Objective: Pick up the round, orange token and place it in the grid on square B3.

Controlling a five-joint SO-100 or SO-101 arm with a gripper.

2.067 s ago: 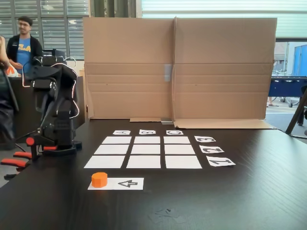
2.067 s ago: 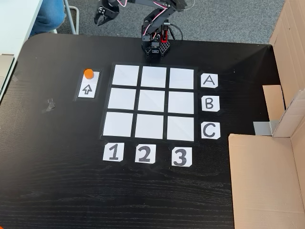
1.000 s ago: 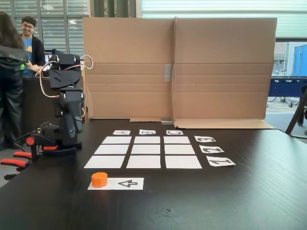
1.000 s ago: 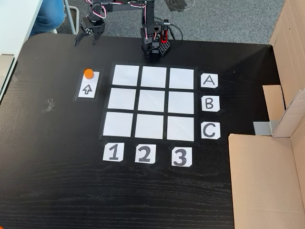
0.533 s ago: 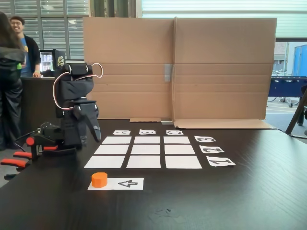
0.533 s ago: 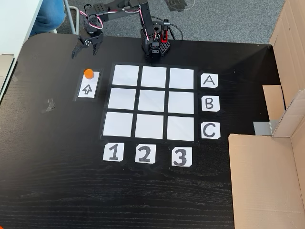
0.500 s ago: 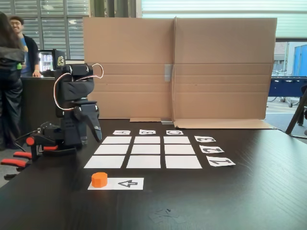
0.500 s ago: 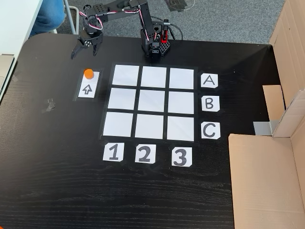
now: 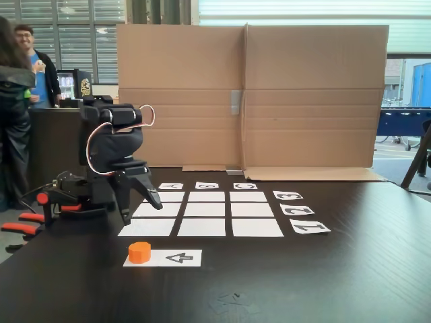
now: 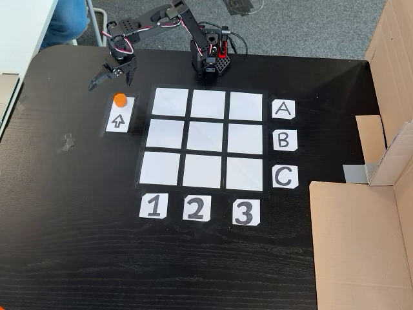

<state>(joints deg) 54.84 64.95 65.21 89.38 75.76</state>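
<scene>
Cardboard screen (image 9: pixel 249 94), arrow card (image 10: pixel 119 121), black table (image 10: pixel 77 245)

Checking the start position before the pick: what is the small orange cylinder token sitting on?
The orange cylinder token sits on one end of a long white paper card printed with a black arrow. The card patch directly beneath it is hidden.

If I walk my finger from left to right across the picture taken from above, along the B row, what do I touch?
Arrow card → first white square → middle square → square B3 → B card → cardboard.
</scene>
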